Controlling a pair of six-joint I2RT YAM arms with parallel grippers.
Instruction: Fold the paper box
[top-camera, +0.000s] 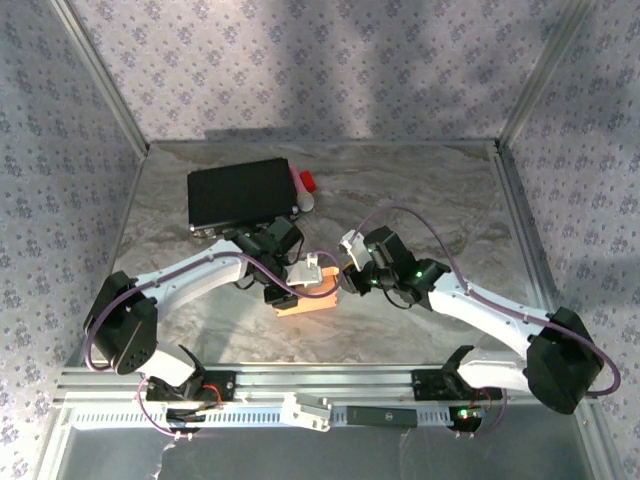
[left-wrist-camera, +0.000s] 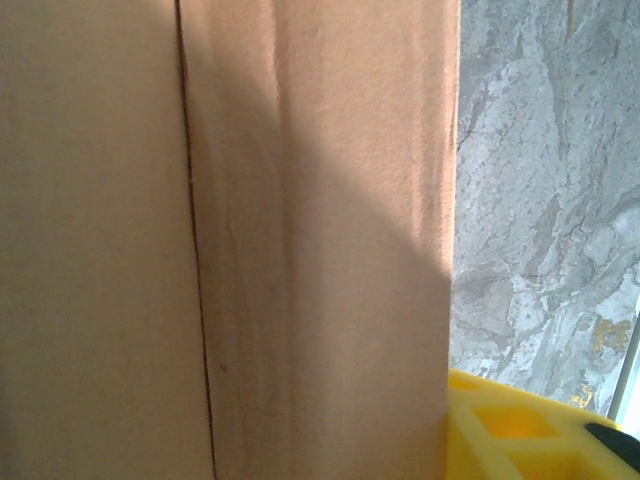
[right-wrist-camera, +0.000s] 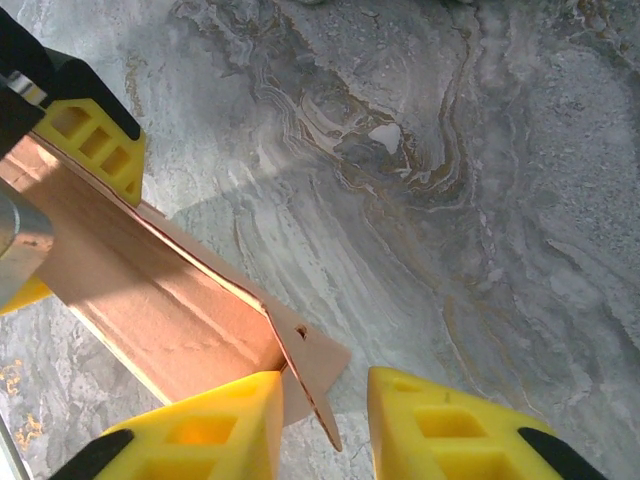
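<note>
We see the paper box (top-camera: 308, 300) near the middle of the table (top-camera: 450, 200), somewhat closer to the near edge than the far one. It lies between the two grippers. Its long axis runs roughly along the near edge, with the right end angled slightly toward the far side. We cannot tell whether it rests on the table or is held just above it.

The left gripper (top-camera: 298, 277) meets the box from the far-left side. In the right wrist view one of its yellow fingers (right-wrist-camera: 90, 140) sits on one side of a box wall and a second yellow tip shows on the other side, so they are pinching that wall. In the left wrist view the salmon cardboard (left-wrist-camera: 300, 250) fills most of the frame, with a dark seam running top to bottom.

The right gripper (top-camera: 343, 278) is at the box's right end. In its own wrist view its fingers (right-wrist-camera: 200, 430) are spread, and the small end flap (right-wrist-camera: 312, 372) of the box (right-wrist-camera: 170, 310) juts between them, close to the left finger.

Well apart, toward the far-left corner, lies a black flat case (top-camera: 243, 193) with a small red object (top-camera: 305, 181) just beside its right edge.
</note>
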